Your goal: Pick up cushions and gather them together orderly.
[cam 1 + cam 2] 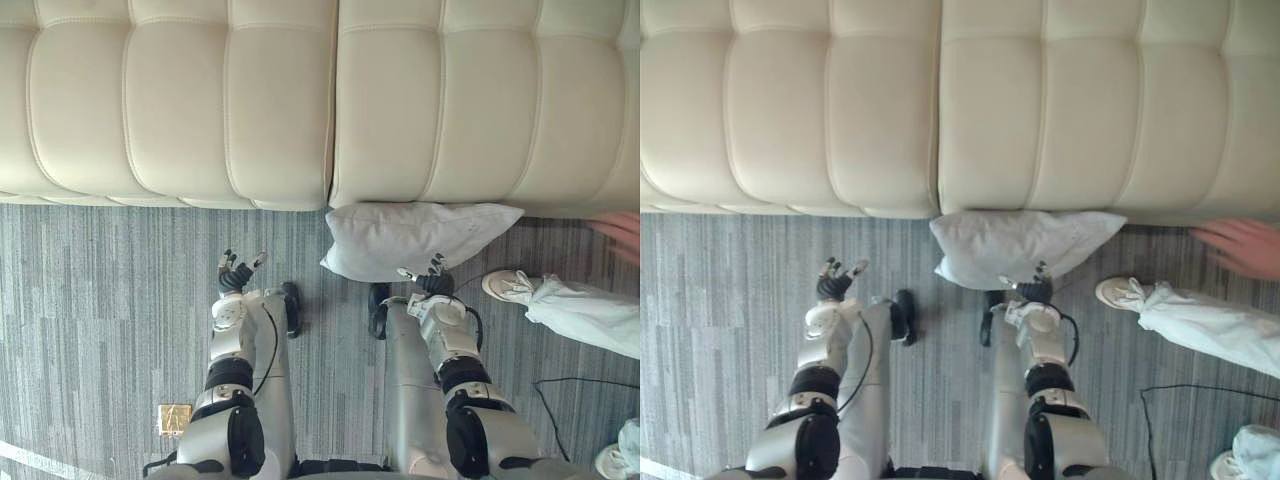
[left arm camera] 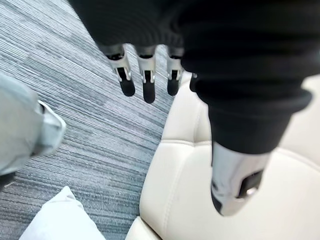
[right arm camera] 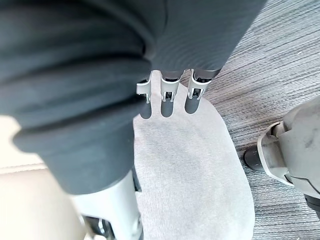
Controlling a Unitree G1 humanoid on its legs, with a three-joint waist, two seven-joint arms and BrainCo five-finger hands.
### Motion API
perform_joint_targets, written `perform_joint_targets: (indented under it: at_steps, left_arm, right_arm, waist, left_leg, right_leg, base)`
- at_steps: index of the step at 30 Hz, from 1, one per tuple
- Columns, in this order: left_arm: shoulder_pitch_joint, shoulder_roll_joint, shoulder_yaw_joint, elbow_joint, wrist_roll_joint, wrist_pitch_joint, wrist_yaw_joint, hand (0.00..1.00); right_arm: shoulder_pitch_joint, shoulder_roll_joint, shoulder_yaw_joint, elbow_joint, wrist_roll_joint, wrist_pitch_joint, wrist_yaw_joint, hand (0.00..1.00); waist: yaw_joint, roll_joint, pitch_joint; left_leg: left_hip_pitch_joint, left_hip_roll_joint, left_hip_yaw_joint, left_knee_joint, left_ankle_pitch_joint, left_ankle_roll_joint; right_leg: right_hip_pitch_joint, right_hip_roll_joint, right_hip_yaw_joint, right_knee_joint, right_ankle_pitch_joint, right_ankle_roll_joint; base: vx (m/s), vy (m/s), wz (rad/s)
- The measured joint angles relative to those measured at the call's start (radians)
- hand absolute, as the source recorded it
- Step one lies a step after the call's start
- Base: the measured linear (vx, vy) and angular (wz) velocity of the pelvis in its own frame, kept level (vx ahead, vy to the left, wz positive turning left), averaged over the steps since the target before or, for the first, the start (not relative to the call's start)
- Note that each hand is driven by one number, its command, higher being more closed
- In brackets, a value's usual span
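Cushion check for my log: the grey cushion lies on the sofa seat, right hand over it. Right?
No: the cushion lies on the carpet against the sofa, as the left eye view shows; the right hand is over it.

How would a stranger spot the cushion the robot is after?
Start at the big cream sofa. On the grey carpet against its front edge, just right of the seam between the seats, lies a pale grey cushion, by the robot's right hand. Unlike the white shoe beside it, it is plump and pillow-shaped.
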Motion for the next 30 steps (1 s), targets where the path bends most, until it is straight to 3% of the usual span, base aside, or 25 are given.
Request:
perform_joint_targets:
  at_steps: [5, 10, 14, 21, 24, 28, 30]
  left_arm:
    - [0.077, -0.004, -0.081, -0.013, 0.000, 0.014, -0.003, 0.00]
    - [0.209, -0.018, -0.128, -0.080, -0.002, 0.023, -0.019, 0.00]
    - [0.279, -0.015, -0.122, -0.060, -0.003, 0.023, -0.026, 0.00]
    - [0.394, -0.009, -0.055, 0.104, 0.000, 0.020, -0.028, 0.00]
    - [0.423, -0.013, -0.026, 0.161, 0.002, 0.019, -0.027, 0.00]
    - [0.440, -0.014, -0.026, 0.250, 0.021, 0.021, -0.027, 0.00]
    - [0.447, -0.016, -0.019, 0.261, 0.021, 0.021, -0.027, 0.00]
  right_arm:
    - [0.098, 0.024, 0.029, -0.019, 0.008, -0.006, 0.003, 0.00]
    - [0.224, 0.039, 0.028, -0.018, 0.020, -0.005, 0.023, 0.00]
    - [0.320, 0.039, 0.027, -0.014, 0.020, -0.005, 0.033, 0.00]
    - [0.455, 0.055, 0.026, 0.074, 0.019, 0.006, 0.070, 0.00]
    - [0.480, 0.059, 0.025, 0.115, 0.018, 0.008, 0.077, 0.00]
    - [0.500, 0.066, 0.026, 0.162, 0.017, 0.016, 0.093, 0.00]
    - [0.490, 0.070, 0.027, 0.183, 0.016, 0.019, 0.103, 0.00]
  waist:
    - [0.000, -0.002, -0.001]
    - [0.001, -0.005, -0.018]
    - [-0.002, -0.010, -0.084]
    - [-0.005, -0.021, -0.288]
    - [-0.005, -0.020, -0.349]
    - [-0.005, -0.019, -0.391]
    - [0.003, -0.018, -0.396]
  left_leg:
    - [0.106, 0.005, 0.016, -0.088, 0.019, -0.005]
    - [0.302, 0.005, 0.058, -0.270, 0.066, -0.016]
    - [0.425, 0.005, 0.083, -0.393, 0.099, -0.025]
    - [0.659, 0.005, 0.144, -0.603, 0.133, -0.043]
    - [0.719, 0.005, 0.169, -0.650, 0.135, -0.046]
    - [0.796, 0.001, 0.206, -0.704, 0.138, -0.050]
    - [0.817, 0.028, 0.267, -0.714, 0.142, -0.045]
  right_leg:
    - [0.102, 0.003, -0.001, -0.092, 0.026, -0.007]
    - [0.282, 0.009, 0.012, -0.280, 0.090, -0.012]
    - [0.402, 0.015, 0.018, -0.418, 0.136, -0.016]
    - [0.633, 0.029, 0.054, -0.685, 0.216, -0.020]
    - [0.688, 0.031, 0.071, -0.753, 0.239, -0.020]
    - [0.760, 0.035, 0.097, -0.838, 0.272, -0.018]
    - [0.753, 0.029, 0.042, -0.851, 0.290, -0.028]
  base:
    - [0.01, -0.056, -0.05]
    - [0.06, -0.047, -0.14]
    - [0.11, -0.015, -0.12]
    - [0.14, 0.018, -0.21]
    - [0.12, 0.024, -0.21]
    - [0.11, 0.026, -0.25]
    - [0.03, -0.026, -0.71]
